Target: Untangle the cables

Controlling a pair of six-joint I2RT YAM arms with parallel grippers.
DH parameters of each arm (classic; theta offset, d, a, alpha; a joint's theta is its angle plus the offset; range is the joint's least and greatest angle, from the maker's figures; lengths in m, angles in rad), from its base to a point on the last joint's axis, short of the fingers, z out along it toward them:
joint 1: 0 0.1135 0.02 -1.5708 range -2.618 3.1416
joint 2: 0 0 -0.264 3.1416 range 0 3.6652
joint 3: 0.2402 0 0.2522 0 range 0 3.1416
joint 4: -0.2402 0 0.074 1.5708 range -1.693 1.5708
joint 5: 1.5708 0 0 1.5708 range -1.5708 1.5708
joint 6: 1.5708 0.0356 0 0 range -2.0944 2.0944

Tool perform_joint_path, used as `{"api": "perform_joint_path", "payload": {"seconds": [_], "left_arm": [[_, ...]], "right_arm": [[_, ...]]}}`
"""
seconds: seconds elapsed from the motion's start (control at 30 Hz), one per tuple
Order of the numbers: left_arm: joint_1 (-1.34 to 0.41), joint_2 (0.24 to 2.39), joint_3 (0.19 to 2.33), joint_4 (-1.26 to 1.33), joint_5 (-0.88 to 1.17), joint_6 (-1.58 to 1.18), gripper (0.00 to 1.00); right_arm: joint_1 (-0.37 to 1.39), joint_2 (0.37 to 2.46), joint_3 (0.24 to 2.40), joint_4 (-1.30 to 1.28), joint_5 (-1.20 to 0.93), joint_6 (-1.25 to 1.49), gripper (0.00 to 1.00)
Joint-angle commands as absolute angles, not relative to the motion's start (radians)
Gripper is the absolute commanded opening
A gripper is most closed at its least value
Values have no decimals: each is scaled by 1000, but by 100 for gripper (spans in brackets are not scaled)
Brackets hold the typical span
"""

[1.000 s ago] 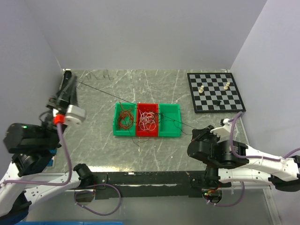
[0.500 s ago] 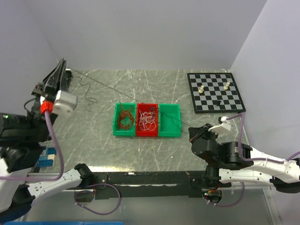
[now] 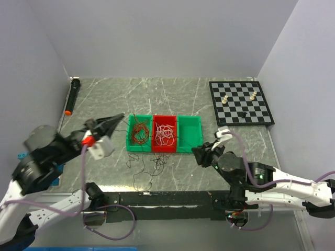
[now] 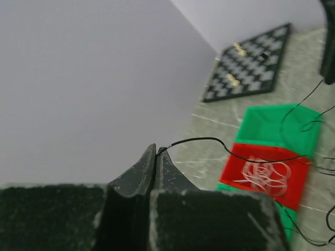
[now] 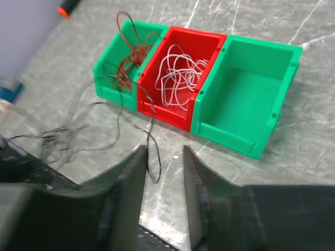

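Swung from the far corner, the left end effector (image 3: 116, 122) nears green and red plastic bins (image 3: 188, 127), thin black wire (image 3: 155, 163) slack on the desk (image 3: 209, 99). Left wrist: pinched shut on it. Meanwhile the right end effector (image 5: 162, 157) gapes empty; tugging could snag white wires (image 5: 180, 73).

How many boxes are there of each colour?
Green: 2, the left green box and the right green box
Red: 1, the red box
Total: 3
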State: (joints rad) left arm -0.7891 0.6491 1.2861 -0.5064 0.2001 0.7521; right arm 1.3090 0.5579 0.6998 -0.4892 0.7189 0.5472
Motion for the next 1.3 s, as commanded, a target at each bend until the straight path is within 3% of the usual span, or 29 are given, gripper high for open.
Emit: {"api": "perform_joint_path", "payload": {"seconds": [0.0, 0.07, 0.2, 0.4, 0.7, 0.93, 1.13, 1.27], "left_arm": [[-785, 680, 1249, -471, 334, 673, 1], [-785, 693, 1246, -451, 351, 657, 1], [-785, 724, 1262, -442, 388, 629, 1], [-787, 727, 1256, -413, 394, 627, 1], [-785, 732, 1267, -385, 407, 626, 1], [-787, 761, 1302, -356, 414, 623, 1], [-785, 775, 1331, -325, 420, 612, 1], [-784, 785, 1351, -318, 426, 608, 1]], "right_arm": [[1305, 591, 741, -407, 692, 439, 51], [1305, 595, 738, -391, 677, 423, 71], [1308, 606, 738, -396, 631, 426, 79], [1310, 583, 643, -206, 419, 382, 80], [1316, 874, 686, 70, 174, 313, 83], [1324, 1025, 745, 184, 132, 242, 83], [1322, 1098, 767, 247, 149, 244, 74], [1322, 1158, 802, 276, 141, 233, 73]]}}
